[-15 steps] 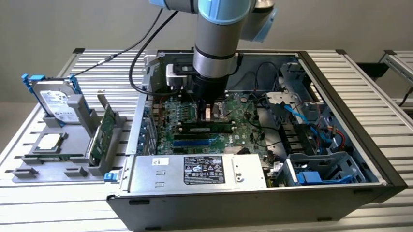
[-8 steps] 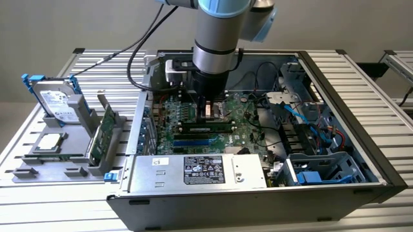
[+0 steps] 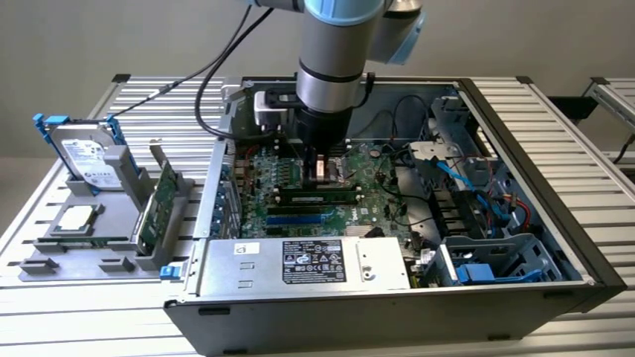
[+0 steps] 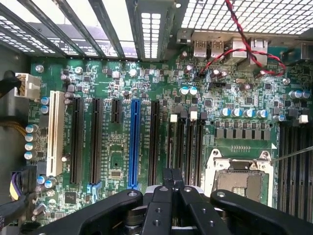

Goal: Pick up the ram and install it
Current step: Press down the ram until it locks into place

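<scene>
Centrally, the gripper (image 4: pixel 173 177) is seen closed, fingers together, nothing held, above the motherboard (image 4: pixel 146 88).

A table (image 3: pixel 595 223) of ribbed aluminium slats carries everything. On it stands an open computer case (image 3: pixel 516 297), lying on its side with the inside facing up. Just beside the case, towards the exterior view's left, sits a grey holder tray (image 3: pixel 59 260) (a hard drive (image 3: pixel 85 156) stands upright in it).
</scene>
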{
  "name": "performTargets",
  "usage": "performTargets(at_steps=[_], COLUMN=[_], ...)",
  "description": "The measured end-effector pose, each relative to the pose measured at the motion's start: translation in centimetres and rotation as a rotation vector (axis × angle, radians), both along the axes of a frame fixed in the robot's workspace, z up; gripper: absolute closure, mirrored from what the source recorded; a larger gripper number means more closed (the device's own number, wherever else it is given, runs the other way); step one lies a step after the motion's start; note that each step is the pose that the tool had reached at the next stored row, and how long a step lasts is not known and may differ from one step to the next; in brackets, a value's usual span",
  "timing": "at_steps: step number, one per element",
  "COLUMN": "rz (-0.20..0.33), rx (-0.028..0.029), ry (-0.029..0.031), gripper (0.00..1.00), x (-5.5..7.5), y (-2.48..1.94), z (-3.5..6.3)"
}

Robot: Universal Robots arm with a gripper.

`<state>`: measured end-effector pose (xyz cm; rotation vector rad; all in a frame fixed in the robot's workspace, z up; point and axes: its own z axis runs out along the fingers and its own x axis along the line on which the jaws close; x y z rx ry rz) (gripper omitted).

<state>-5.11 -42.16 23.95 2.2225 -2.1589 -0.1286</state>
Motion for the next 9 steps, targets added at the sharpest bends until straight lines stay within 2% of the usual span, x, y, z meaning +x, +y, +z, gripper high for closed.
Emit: performTargets(at_steps=[3, 9], rz=[0.000, 0.000], rx=[0.0001, -0.0001], ry=[-0.0035, -0.0065], gripper=[0.89, 0.89], x=[0.00, -0.01], y=[0.02, 0.29], z=[-0.32, -0.62])
